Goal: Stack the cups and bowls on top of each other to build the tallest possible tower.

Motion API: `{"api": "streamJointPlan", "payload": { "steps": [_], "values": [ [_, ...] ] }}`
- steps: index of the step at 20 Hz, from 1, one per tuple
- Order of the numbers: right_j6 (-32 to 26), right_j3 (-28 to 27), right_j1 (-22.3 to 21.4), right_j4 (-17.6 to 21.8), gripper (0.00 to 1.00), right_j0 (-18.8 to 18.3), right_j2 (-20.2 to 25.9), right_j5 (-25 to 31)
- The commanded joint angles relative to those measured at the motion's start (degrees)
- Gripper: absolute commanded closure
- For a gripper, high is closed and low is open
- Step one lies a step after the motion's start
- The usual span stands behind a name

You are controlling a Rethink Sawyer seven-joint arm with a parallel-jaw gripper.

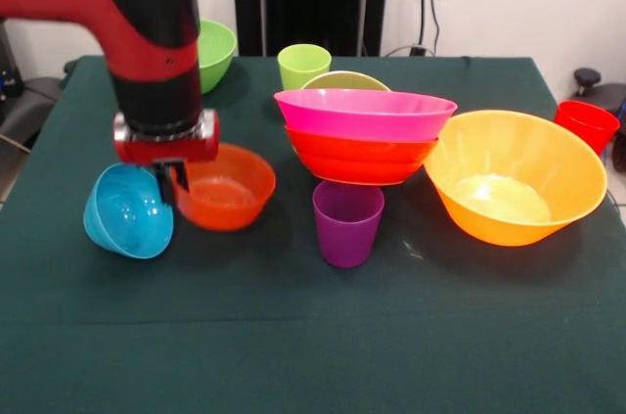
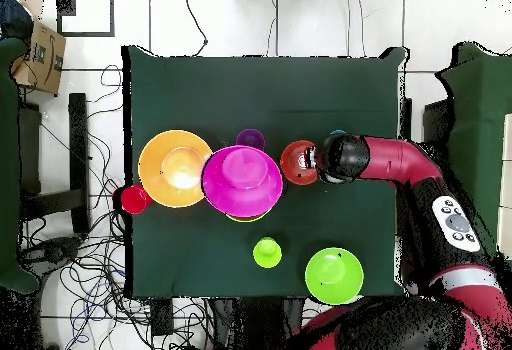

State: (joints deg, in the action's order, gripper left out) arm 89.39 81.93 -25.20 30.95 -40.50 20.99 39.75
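Tower (image 1: 364, 140) barely begun: pink bowl (image 1: 364, 113) nested on red-orange bowl (image 1: 360, 160), mid-desk (image 1: 293, 336) | gripper (image 1: 166, 177) at 9 o'clock of it, fingers pinching the small orange-red bowl by its rim, beside tilted blue bowl | cups and other bowls loose | no readable writing
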Motion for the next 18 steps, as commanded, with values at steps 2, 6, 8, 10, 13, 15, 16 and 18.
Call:
{"api": "streamJointPlan", "payload": {
  "steps": [2, 6, 8, 10, 13, 15, 16, 18],
  "values": [
    [-5.6, 9.7, -9.4, 0.1, 1.00, -0.1, 1.1, 4.8],
    [-5.9, 10.8, -11.8, -1.1, 1.00, -0.5, 1.7, 7.1],
    [-5.6, 11.4, -12.8, -1.5, 1.00, -0.5, 1.8, 7.8],
    [-5.3, 12.2, -14.0, -2.0, 1.00, -0.5, 1.9, 8.5],
    [-5.4, 13.5, -16.4, -3.4, 1.00, -1.0, 2.4, 9.7],
    [-6.2, 14.4, -18.8, -4.7, 1.00, -1.5, 2.9, 11.3],
    [-6.4, 14.6, -19.7, -5.1, 1.00, -1.6, 2.9, 12.1],
    [-7.0, 15.1, -21.7, -6.1, 1.00, -1.9, 3.0, 14.0]
  ]
}}
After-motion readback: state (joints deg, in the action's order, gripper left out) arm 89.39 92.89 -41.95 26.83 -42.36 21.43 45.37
